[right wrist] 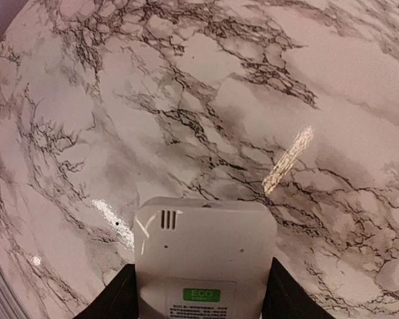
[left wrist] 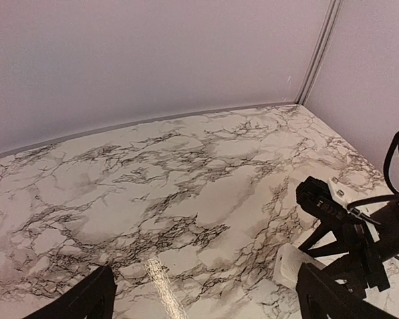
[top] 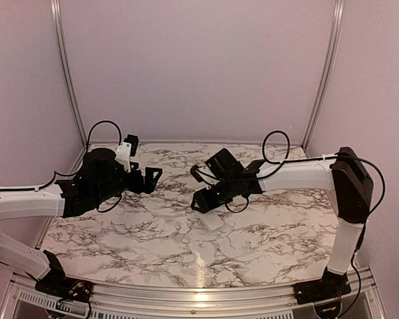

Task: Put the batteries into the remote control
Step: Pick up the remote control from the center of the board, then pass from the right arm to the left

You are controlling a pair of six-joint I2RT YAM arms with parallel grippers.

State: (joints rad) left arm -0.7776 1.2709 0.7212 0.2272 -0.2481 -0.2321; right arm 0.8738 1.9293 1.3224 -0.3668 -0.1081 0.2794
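the right gripper (right wrist: 201, 294) has its two fingers (right wrist: 116, 298) pressed on both sides of the remote control (right wrist: 206, 246), so it grips it. the remote control shows its back side with a green label (right wrist: 201, 294) and sits above the marble table (top: 120, 232), near the middle. the left gripper (left wrist: 206, 302) hangs wide open, holds nothing, and is apart on the left.

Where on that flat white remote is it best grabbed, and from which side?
Grab it across its two long side edges, near one end, coming in from above, square to its back face. The remote control is flat and thin with straight, parallel sides, so a two-sided pinch seats squarely there. The right gripper grips it just this way, with the labelled back face up.
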